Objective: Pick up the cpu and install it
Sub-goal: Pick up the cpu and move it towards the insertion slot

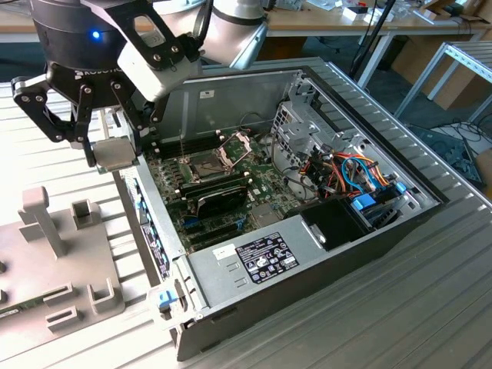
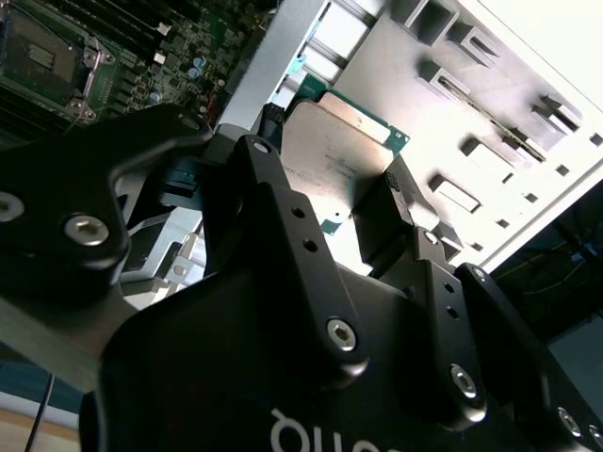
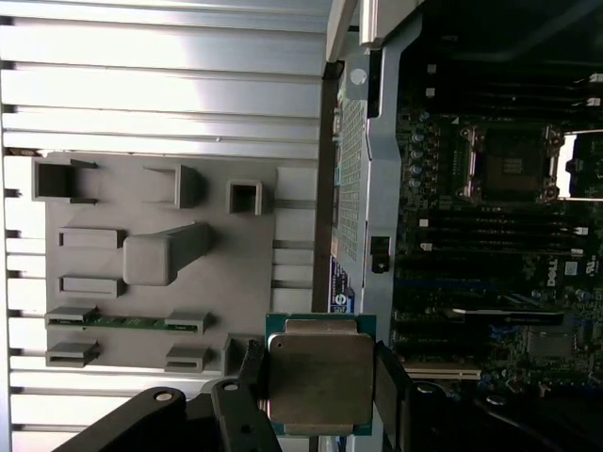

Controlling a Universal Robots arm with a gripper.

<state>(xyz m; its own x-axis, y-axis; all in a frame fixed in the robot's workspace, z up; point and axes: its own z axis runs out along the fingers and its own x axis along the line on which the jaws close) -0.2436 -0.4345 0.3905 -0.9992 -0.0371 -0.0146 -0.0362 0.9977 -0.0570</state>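
1 cpu [image 3: 320,381] held in gripper [image 1: 115,154].

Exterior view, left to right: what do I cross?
Grey fixture post, cpu held in the end effector, open socket on the motherboard, blue and orange cables.

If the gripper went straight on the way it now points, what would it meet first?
Likely the computer case's side wall, or the slatted table beside it: the gripper, shut on the cpu, hangs over that edge. Depth is unclear.
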